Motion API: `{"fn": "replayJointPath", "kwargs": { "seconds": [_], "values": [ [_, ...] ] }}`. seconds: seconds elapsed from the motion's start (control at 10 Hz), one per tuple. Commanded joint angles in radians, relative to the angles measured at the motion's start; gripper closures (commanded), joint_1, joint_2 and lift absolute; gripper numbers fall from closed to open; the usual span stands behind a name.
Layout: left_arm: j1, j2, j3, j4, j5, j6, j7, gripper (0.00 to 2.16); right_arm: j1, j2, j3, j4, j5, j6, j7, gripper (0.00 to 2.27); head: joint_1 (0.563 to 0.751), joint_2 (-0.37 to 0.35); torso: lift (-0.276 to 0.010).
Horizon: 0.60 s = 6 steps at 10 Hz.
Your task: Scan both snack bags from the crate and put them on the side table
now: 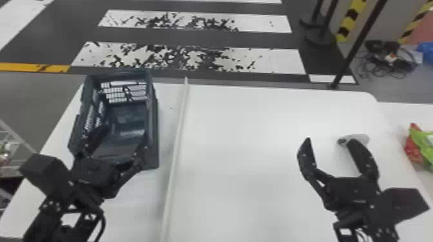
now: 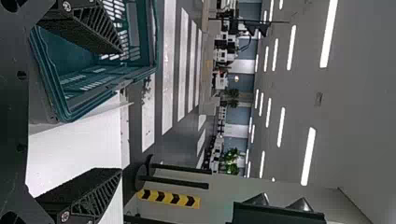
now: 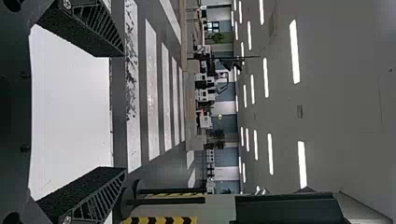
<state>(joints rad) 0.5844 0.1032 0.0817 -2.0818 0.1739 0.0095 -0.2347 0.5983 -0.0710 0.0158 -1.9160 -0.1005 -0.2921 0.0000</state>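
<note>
Comes in black on the left arm (image 1: 48, 222) and right arm (image 1: 383, 222), with box-shaped housings (image 1: 404, 204), small pale screw heads (image 1: 371, 206) and curved black cables (image 1: 103, 225). Ends in left tool (image 1: 124, 136) and right tool (image 1: 331, 140), both with tapered black fingers (image 2: 95, 200), grainy-faced, ribbed along the sides, fastened by silvery round screws (image 2: 65, 216).

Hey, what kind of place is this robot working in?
Probably a large indoor workshop or robotics hall: rows of ceiling lights, crosswalk-like stripes on the floor and a yellow-and-black hazard marking point that way.
</note>
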Motion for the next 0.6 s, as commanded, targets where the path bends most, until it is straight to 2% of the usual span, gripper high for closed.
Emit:
{"fn": "replayJointPath", "kwargs": {
  "seconds": [0.0, 0.5],
  "values": [
    [0.0, -0.002, 0.0, 0.002, -0.002, 0.002, 0.0, 0.1, 0.0, -0.001, 0.001, 0.0, 0.001, 0.0, 0.0, 0.06, 0.695, -0.007, -0.087],
    [-0.003, -0.003, -0.01, 0.008, -0.01, 0.002, 0.002, 0.1, -0.002, -0.003, 0.004, 0.003, 0.005, 0.0, 0.0, 0.07, 0.695, -0.003, -0.087]
  ]
}}
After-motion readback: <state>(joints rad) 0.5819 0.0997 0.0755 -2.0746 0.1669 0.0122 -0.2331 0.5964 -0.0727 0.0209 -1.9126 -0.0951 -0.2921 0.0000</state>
